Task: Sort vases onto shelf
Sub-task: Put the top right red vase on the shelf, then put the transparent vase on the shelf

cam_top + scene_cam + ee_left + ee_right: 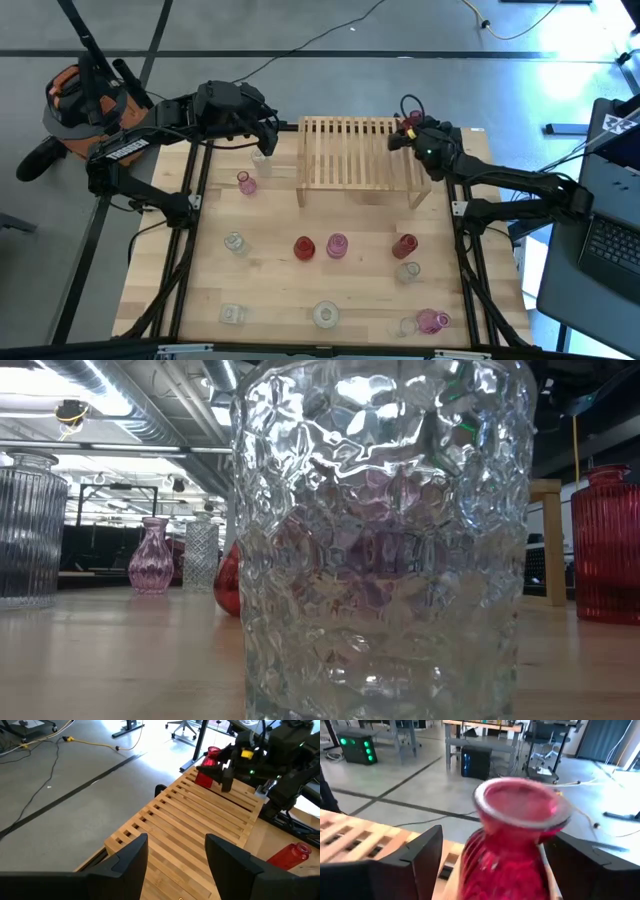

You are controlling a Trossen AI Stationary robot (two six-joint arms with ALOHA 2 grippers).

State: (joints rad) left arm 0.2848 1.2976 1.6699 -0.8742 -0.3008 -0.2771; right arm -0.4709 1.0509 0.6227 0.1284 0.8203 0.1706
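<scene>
The right gripper [490, 865] is open around a ribbed red glass vase [512, 845] it has let go of, over the far right corner of the light slatted wooden shelf [358, 152], which is standing at the table's far edge. The vase is already standing upright on the slats. The left gripper [175, 857] is hovering, released and holding nothing, just left of the shelf's far left corner, above a small clear glass vase [262, 158]. Other vases are waiting along the table's middle and near edge.
</scene>
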